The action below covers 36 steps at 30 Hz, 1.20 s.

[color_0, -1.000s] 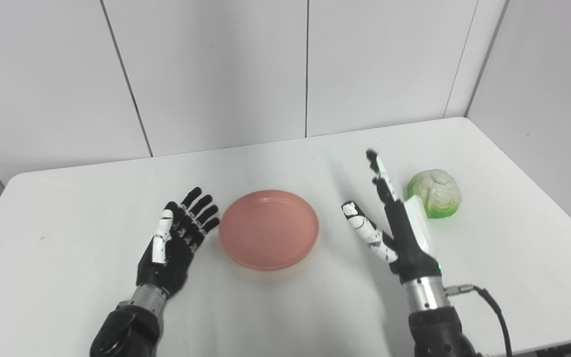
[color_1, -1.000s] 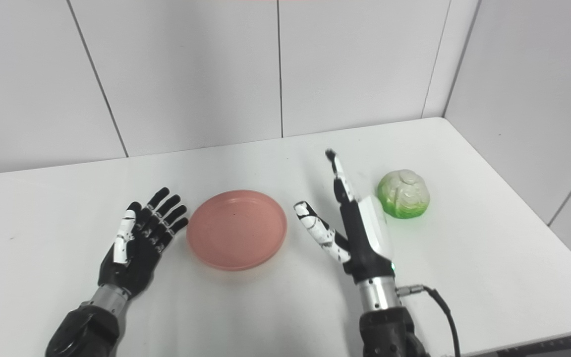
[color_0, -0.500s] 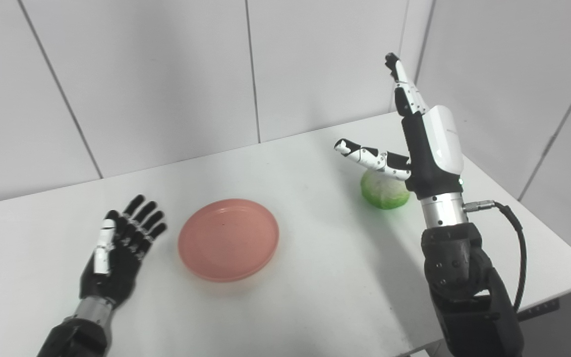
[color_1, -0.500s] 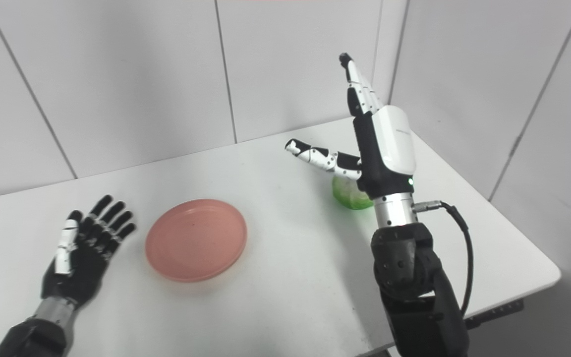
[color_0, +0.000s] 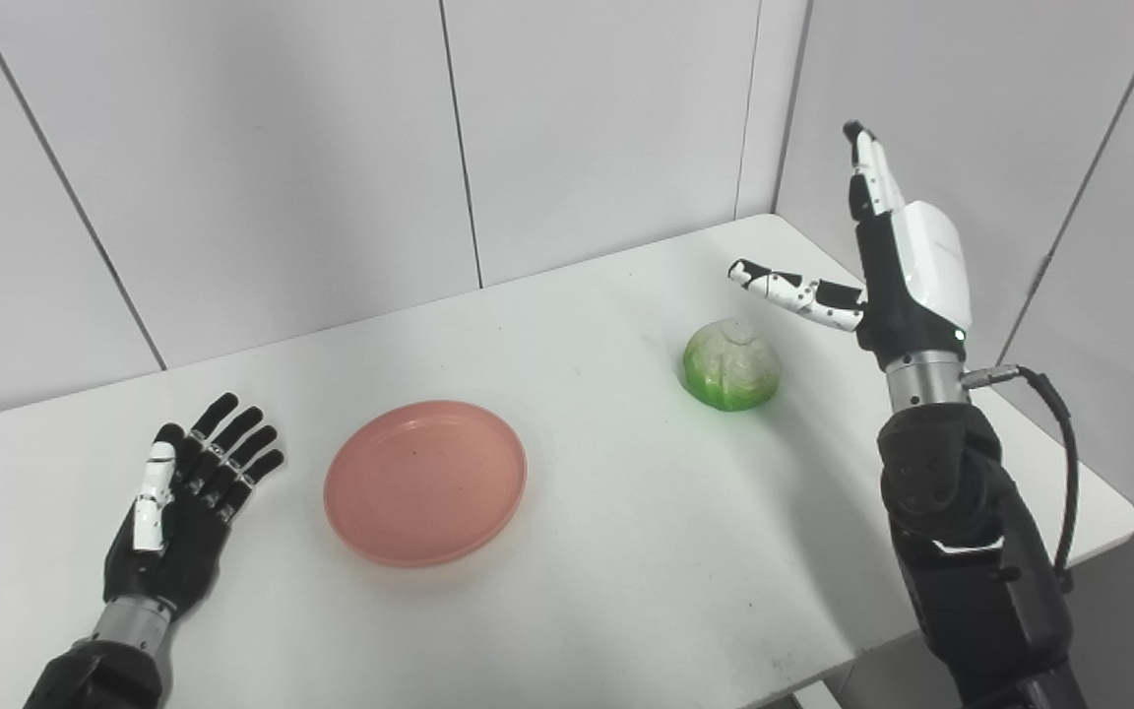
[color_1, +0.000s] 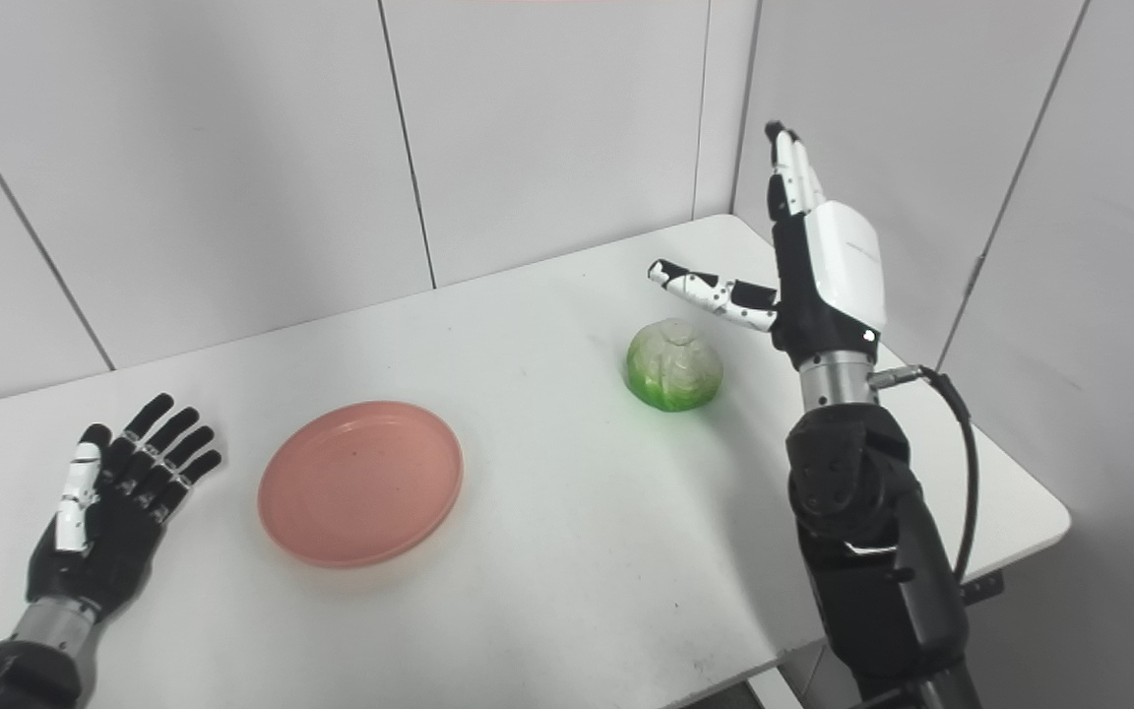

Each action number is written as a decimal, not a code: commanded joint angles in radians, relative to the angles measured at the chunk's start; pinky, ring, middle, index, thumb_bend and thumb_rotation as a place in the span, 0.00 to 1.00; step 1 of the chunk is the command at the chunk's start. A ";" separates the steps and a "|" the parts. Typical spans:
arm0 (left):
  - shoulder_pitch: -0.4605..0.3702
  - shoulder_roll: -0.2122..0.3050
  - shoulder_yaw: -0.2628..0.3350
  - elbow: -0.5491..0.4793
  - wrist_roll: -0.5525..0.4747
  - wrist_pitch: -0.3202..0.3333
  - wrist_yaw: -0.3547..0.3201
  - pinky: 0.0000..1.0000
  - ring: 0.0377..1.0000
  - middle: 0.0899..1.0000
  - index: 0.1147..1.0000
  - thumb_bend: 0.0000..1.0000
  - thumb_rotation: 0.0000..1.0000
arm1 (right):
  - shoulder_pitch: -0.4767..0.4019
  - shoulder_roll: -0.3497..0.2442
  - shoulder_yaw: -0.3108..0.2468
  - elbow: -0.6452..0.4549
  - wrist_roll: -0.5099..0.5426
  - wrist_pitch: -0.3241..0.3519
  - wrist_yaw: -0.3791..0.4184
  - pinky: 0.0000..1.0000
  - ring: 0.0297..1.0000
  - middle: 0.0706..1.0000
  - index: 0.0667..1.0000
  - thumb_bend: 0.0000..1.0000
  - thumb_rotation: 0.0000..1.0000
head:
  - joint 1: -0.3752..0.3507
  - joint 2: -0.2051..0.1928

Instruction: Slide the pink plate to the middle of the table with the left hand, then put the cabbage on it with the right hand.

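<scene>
The pink plate lies flat on the white table, left of its middle. The cabbage, pale green and round, sits on the table to the plate's right, apart from it. My left hand rests open, palm up, on the table a short way left of the plate, not touching it. My right hand is raised above the table, to the right of the cabbage, open with fingers pointing up and the thumb stretched out over the cabbage's far right side. It holds nothing.
White wall panels close the table in at the back and right. The table's right corner and front edge lie near my right forearm. A black cable loops from the right wrist.
The camera has swung right, shifting the whole scene left. My right hand has moved from in front of the cabbage to its right, uncovering it. The plate and cabbage stay put; my left hand has shifted a little sideways.
</scene>
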 commanded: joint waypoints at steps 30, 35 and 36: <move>0.120 0.021 0.012 0.057 0.012 0.028 -0.011 0.79 0.81 0.81 0.81 0.55 0.80 | -0.127 -0.179 0.150 0.394 0.188 -0.046 0.066 0.91 1.00 1.00 1.00 1.00 0.61 | -0.007 0.035; 0.121 0.023 0.010 0.053 0.015 0.028 -0.009 0.79 0.81 0.81 0.80 0.56 0.80 | -0.145 -0.195 0.166 0.439 0.212 -0.062 0.077 0.92 1.00 1.00 1.00 1.00 0.60 | -0.007 0.042; 0.122 0.023 0.009 0.050 0.015 0.029 -0.009 0.79 0.81 0.81 0.81 0.56 0.79 | -0.147 -0.198 0.168 0.443 0.217 -0.064 0.080 0.91 1.00 1.00 1.00 1.00 0.61 | -0.007 0.042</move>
